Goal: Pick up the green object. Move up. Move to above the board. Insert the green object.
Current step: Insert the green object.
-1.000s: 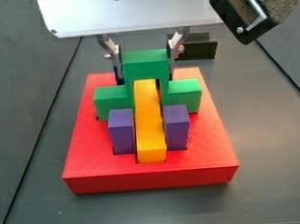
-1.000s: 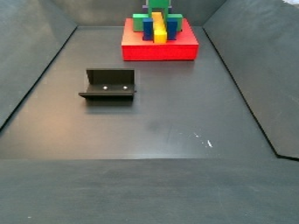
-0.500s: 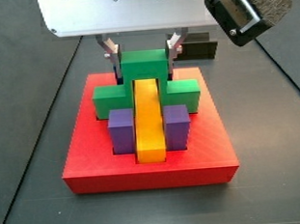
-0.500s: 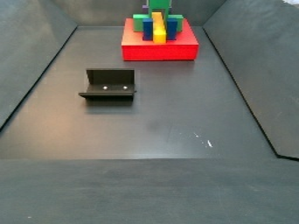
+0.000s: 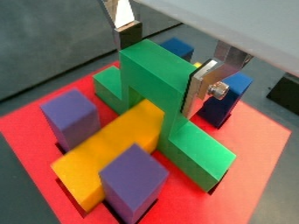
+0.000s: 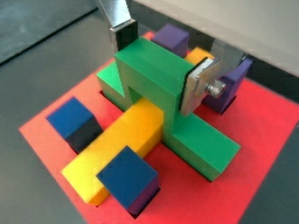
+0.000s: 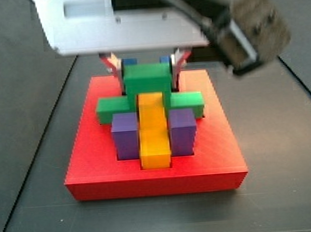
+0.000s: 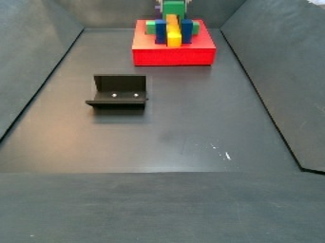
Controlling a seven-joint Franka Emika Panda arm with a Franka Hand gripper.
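Wrist views: the claw (image 5: pixel 163 59) straddles the raised middle of the green object (image 5: pixel 158 83), one silver finger (image 5: pixel 212 83) flat against its side and the other at the opposite face, so the claw is closed on the piece. The green object bridges the yellow bar (image 5: pixel 111 149) on the red board (image 5: pixel 35 157); its side sections sit down among the purple blocks (image 5: pixel 70 115) and blue blocks (image 6: pixel 76 122).

Side view, close: compared with half a second ago, the green object (image 7: pixel 150 88) sits lower, its side sections now below the tops of the purple blocks (image 7: pixel 124 125), and the claw (image 7: pixel 147 60) has descended with it. Judged from this, insertion is nearly or fully complete; release and retreat remain.

Side view, far: the board (image 8: pixel 174 47) lies at the far end of the dark surface (image 8: pixel 165 123), well apart from the fixture (image 8: pixel 118 92); the green object (image 8: pixel 170 8) shows atop the board.
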